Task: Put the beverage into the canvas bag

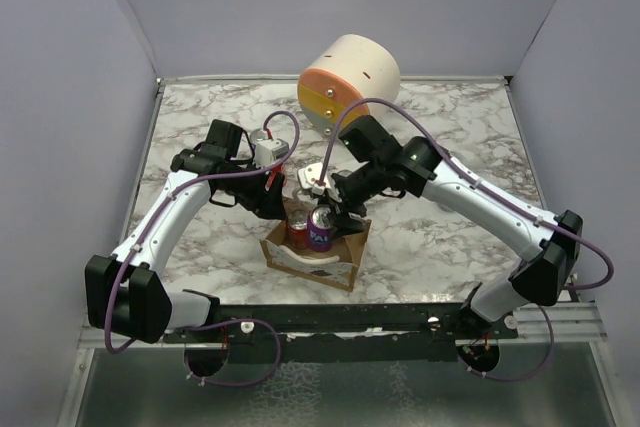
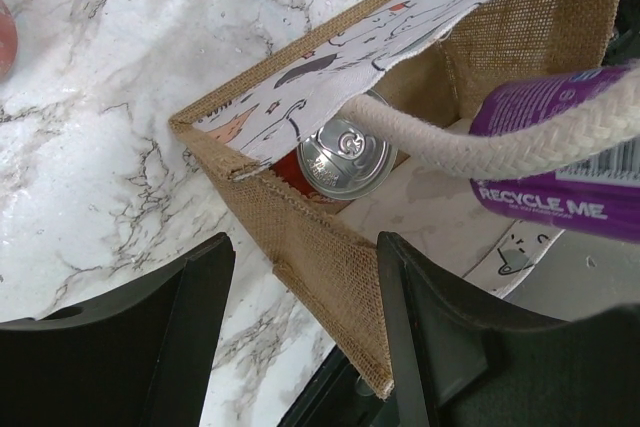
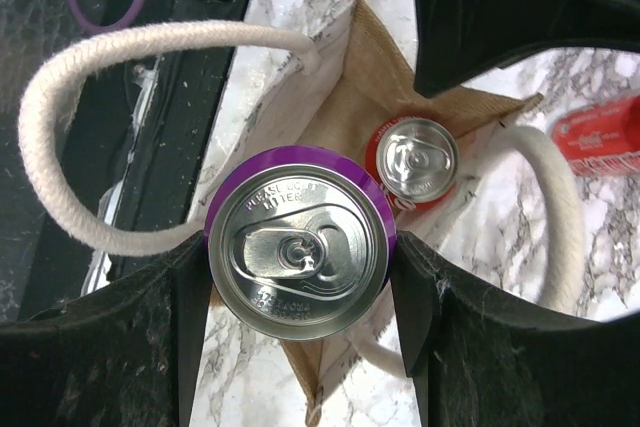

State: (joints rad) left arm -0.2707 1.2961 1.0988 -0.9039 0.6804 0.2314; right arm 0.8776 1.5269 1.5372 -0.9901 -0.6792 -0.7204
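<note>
On the left of the marble tabletop point(image 1: 450, 137), the left arm reaches in toward the middle. The left fingers point(image 2: 140, 347) are spread apart and straddle one burlap side wall of the canvas bag point(image 2: 320, 267). One finger is outside the wall with marble showing in the gap, and the other is just inside, close against the fabric. They are not pinching anything.

The bag stands upright near the front middle of the tabletop with its mouth open and its printed white lining showing. A red can point(image 2: 345, 152) stands upright inside it, against the wall nearest the left fingers. One rope handle point(image 2: 500, 137) droops across the opening, and the other loops out over the dark rail at the table's near edge.

Beside the red can is the beverage — a purple can point(image 3: 300, 247) with its silver top facing up. The right fingers point(image 3: 100, 347) are clenched on its two sides and hold it in the bag's open mouth. I cannot tell how far down it sits.

Beyond the bag in the right wrist view, a second red can point(image 3: 605, 132) stands upright on the marble. At the back of the tabletop stands a round cream and orange cabinet point(image 1: 348, 75) — well apart from the bag.
</note>
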